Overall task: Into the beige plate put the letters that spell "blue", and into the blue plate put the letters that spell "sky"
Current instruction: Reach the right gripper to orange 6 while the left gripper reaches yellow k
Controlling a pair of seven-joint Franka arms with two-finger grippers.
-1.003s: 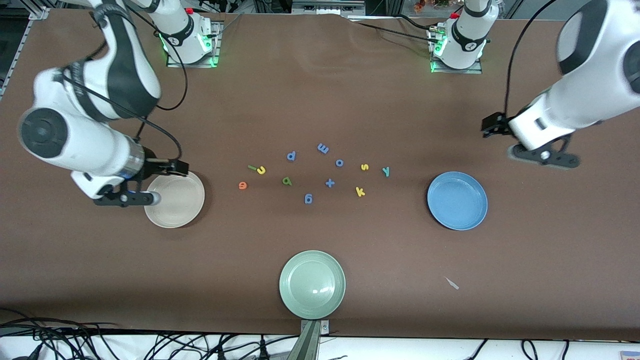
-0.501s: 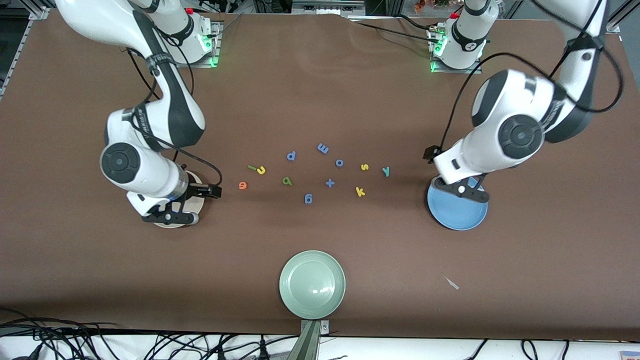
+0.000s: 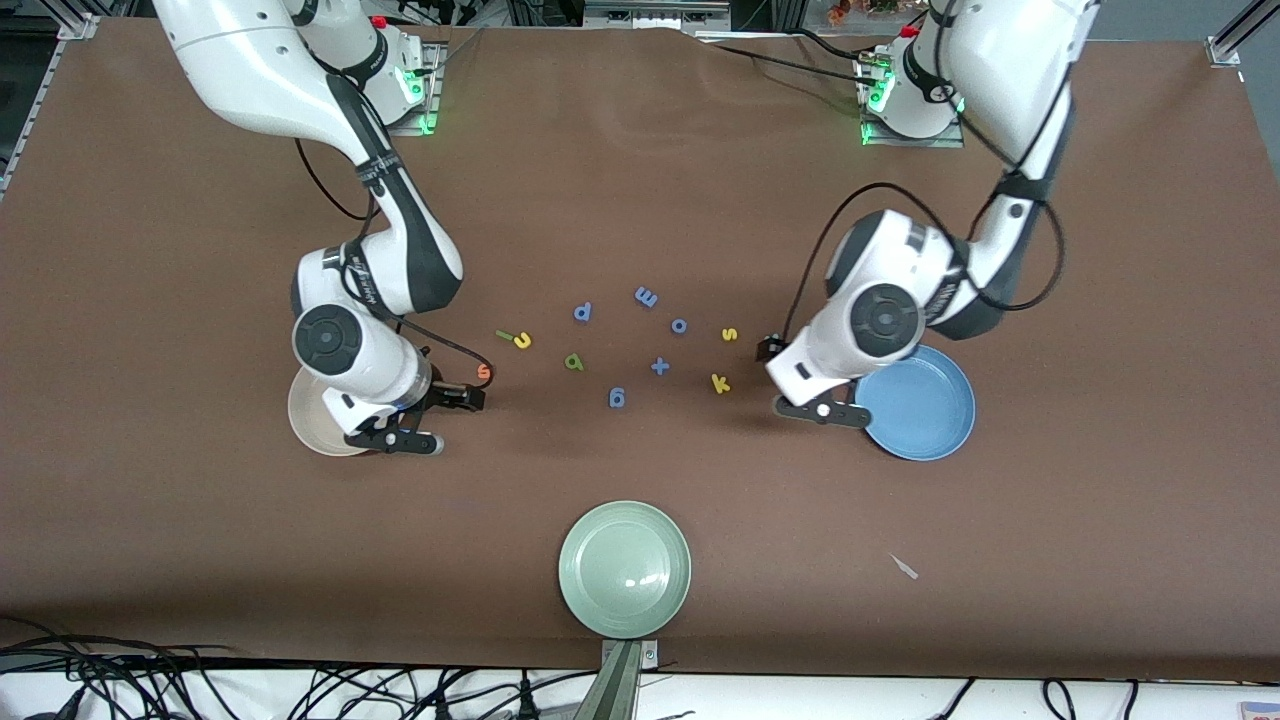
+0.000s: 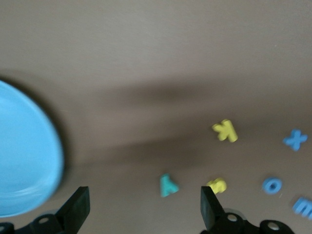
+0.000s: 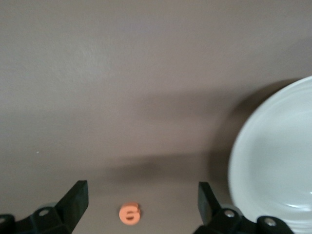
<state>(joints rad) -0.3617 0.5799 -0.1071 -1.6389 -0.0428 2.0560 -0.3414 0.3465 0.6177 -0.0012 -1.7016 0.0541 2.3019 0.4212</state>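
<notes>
Beside the letters (image 3: 618, 345), both arms had swung inward; left gripper (image 4: 141, 209) and right gripper (image 5: 139, 207) stood open-jawed, empty.

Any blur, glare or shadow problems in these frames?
Left wrist view: motion-smeared, blue plate and yellow k soft. Right wrist view: sharper, orange e readable, broad arm shadow across the table. Front view: crisp, with a glare spot on the green plate.

beige plate (image 3: 305, 415) cream | blue plate (image 3: 925, 405) light blue | y (image 4: 168, 185) seemingly teal (blurred) | e (image 5: 129, 213) orange
</notes>
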